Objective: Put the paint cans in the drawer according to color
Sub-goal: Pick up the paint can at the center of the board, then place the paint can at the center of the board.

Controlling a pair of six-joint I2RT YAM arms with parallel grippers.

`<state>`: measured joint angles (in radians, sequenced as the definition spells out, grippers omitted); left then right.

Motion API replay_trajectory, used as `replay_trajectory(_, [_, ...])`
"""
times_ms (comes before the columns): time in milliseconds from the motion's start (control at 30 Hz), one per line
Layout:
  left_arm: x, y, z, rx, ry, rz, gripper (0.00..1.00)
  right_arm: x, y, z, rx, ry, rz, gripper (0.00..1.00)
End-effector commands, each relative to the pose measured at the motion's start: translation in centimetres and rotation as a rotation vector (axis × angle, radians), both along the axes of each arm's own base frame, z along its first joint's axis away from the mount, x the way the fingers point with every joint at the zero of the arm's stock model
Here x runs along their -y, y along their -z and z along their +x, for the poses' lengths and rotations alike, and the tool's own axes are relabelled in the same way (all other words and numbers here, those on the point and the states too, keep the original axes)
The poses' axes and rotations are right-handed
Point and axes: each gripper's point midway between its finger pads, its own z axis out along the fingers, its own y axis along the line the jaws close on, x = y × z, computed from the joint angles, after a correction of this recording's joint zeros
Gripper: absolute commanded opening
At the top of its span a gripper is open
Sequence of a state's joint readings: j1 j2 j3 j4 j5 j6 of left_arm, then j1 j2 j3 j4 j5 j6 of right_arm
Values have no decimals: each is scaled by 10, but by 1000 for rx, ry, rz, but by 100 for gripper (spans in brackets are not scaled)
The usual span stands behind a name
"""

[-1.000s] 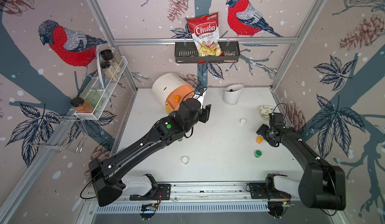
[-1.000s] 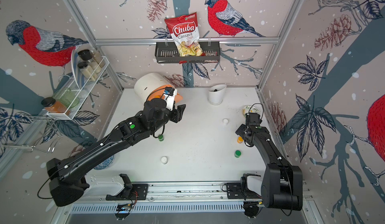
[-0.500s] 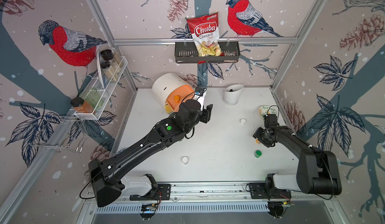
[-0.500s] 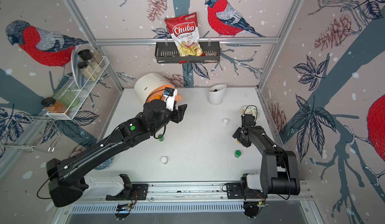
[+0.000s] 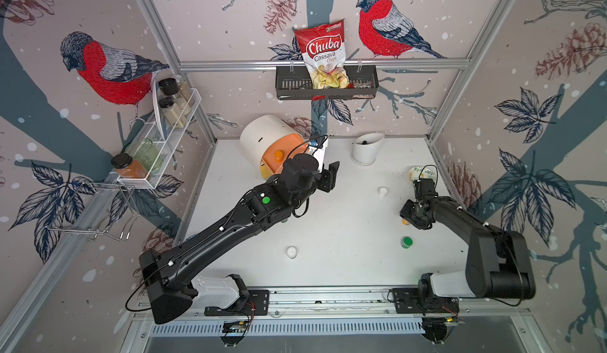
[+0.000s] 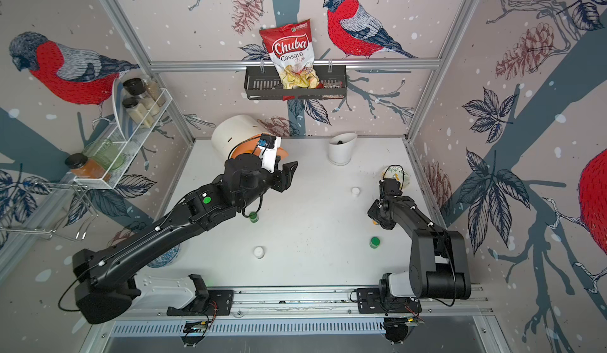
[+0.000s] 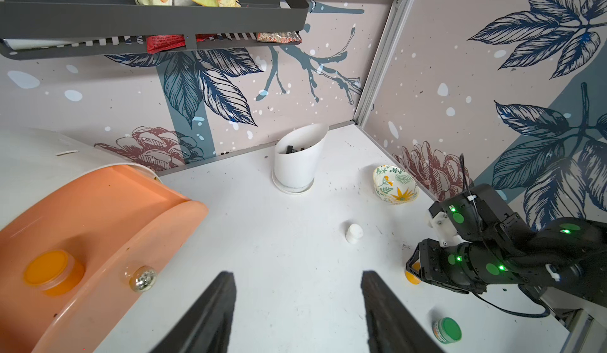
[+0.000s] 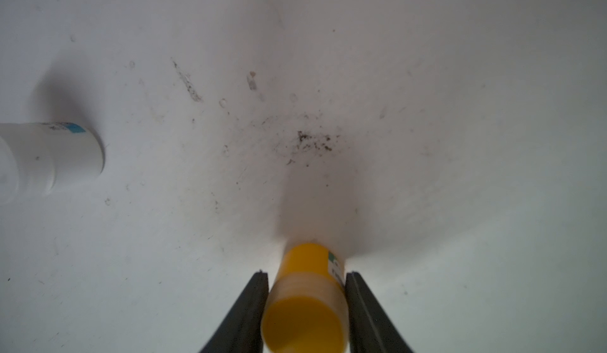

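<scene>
Now the orange paint can (image 8: 305, 302) is clamped on both sides by the right gripper (image 8: 305, 274) near the right edge of the table (image 5: 345, 236). The jaws of the left gripper (image 7: 297, 276) are spread, empty, beside the pulled-out peach drawer (image 7: 98, 203); bare surface is left between.

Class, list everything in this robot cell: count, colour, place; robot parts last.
orange paint cans: 2, orange; one in the open peach drawer, one in the right end effector
green paint cans: 2, green; one by the left arm, one near the right arm
white paint cans: 2, white; on the table
drawer chest: 1, white; back left
cup: 1, white; back
bowl: 1, floral; right edge
chips bag: 1, red; wall basket
jars: 3, black lids; wire shelf
left end effector: 1, black; open
right end effector: 1, black; shut on orange paint can
</scene>
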<state>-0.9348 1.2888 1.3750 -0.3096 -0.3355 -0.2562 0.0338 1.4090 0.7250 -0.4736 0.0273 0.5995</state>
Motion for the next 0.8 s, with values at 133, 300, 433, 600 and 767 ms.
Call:
replay_trajectory(133, [-2,-10,-4,10,6,-19,64,-11,-12,9,-1,-56,-40,36])
replay_trajectory(300, [-4,-7,-4,3,-4,-7,65,-60,-33,27,32,-150,-44,36])
replay_trajectory(433, [-10,1,-5,-9,-25,6,66,-123,-43,40,48,-267,-39,36])
replay_trajectory(600, [-30,10,-6,-21,-91,19,68,-213,-35,39,33,-436,8,37])
replay_trajectory(767, [-54,25,-7,-56,-147,40,70,-287,-15,29,0,-576,8,37])
